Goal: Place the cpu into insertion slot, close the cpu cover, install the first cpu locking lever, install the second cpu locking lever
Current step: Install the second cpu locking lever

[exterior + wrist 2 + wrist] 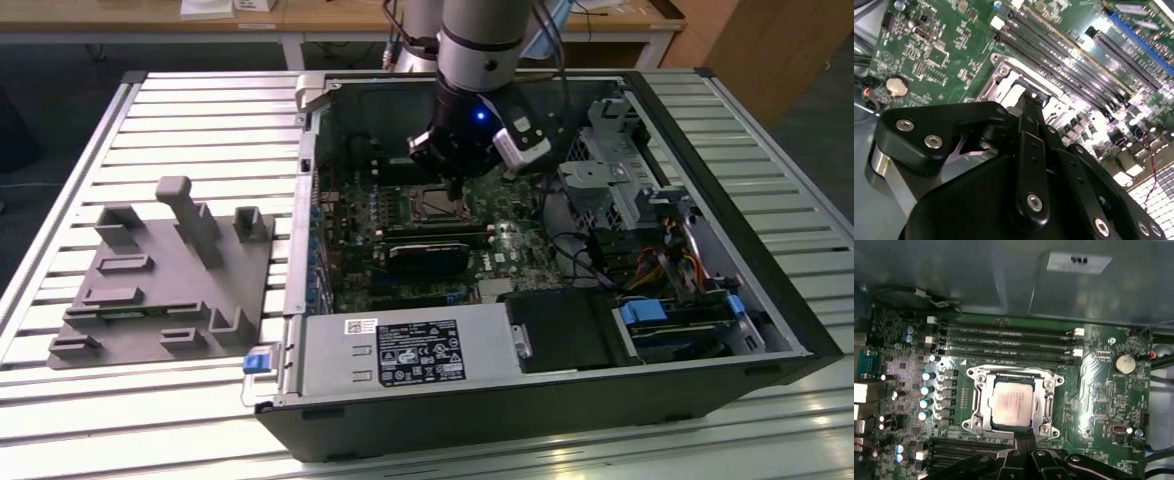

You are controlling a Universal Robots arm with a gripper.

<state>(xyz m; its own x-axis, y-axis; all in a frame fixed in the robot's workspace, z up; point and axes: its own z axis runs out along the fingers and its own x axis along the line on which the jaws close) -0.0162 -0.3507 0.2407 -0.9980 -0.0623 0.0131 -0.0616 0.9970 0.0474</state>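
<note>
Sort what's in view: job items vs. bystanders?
Job:
- cpu, seated in the insertion slot
- cpu cover, down around the chip
- hand, right at the socket's edge

Bystanders:
- memory slots
- coin battery
- black fan card
- power supply
- grey fixture block outside the case

Exterior view high, overlooking open computer case [534, 250], both wrist views close above, seemingly sharing insertion slot [1013, 404].
</note>
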